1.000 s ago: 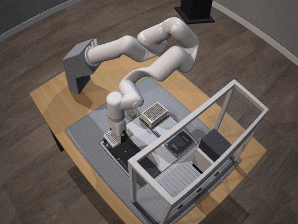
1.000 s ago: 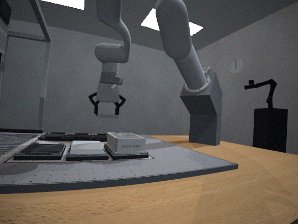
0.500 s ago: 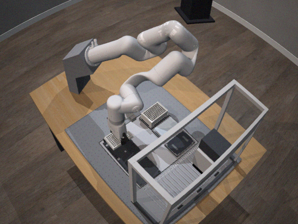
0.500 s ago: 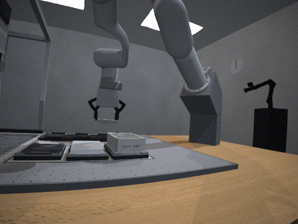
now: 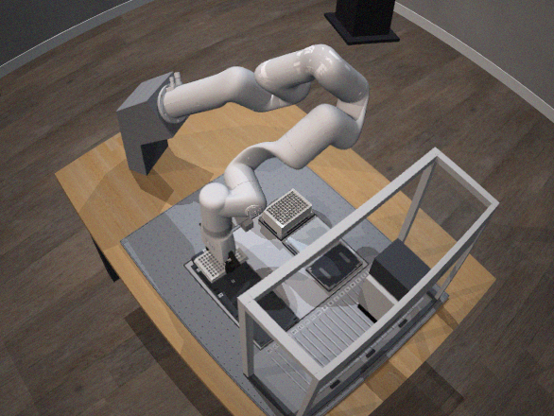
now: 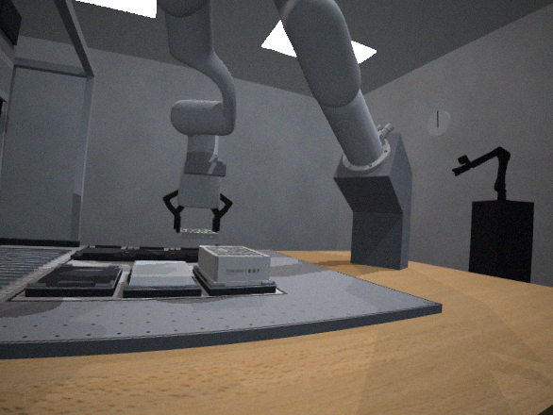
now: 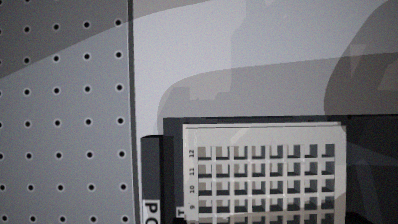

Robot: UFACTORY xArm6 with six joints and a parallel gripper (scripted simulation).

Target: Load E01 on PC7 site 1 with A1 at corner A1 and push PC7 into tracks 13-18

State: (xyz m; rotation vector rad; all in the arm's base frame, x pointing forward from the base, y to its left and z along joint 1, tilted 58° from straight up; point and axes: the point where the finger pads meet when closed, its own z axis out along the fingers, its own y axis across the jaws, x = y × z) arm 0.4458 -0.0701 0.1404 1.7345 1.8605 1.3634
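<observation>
My gripper [image 6: 196, 229] is shut on E01, a white 96-well plate [image 6: 196, 231], gripping it by its two edges. It holds the plate level a little above the handle end of PC7, the long dark carrier [image 5: 244, 290] lying on the apron. In the wrist view the plate [image 7: 265, 172] covers the carrier's first site [image 7: 370, 170], next to the handle strip marked "PC" [image 7: 151, 182]. Column numbers 9 to 12 run along the plate's left edge. The plate also shows in the top view [image 5: 210, 265], under the wrist.
E07, the deep-well block [image 5: 286, 213], sits in the nearest nest. E10, the flat pale plate [image 5: 307, 234], is in the middle nest. The third nest [image 5: 337, 267] is dark and empty. The ribbed rails [image 5: 331, 326] lie inside the white frame [image 5: 369, 265]. A dark box [image 5: 399, 267] stands at their right.
</observation>
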